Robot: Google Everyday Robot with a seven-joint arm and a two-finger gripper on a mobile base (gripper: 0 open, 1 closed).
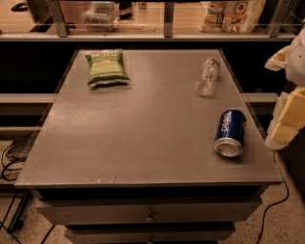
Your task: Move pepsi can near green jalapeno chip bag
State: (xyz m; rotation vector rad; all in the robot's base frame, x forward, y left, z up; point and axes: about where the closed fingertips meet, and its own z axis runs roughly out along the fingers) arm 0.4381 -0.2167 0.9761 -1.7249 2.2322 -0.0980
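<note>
The pepsi can [229, 132] lies on its side near the right edge of the grey worktop [143, 147], closer to the front right corner than to the back one, with a silver end facing the front edge and the white lettering running along its blue side. The gripper [286, 121] shows as pale yellow and white shapes just beyond the right edge of the worktop, beside the can and apart from it; it hangs off the table and touches nothing on it. It is fully open, and it holds nothing that can be seen. The green jalapeno chip bag [106, 67] lies flat near the back left corner, well apart from the can, which sits diagonally across the surface from it. A clear plastic bottle [208, 76] lies on its side near the back right corner, between the can and the back edge. On the ledge behind the back edge stands a clear plastic box [100, 14], its contents not readable, and a printed bag [233, 14].
</note>
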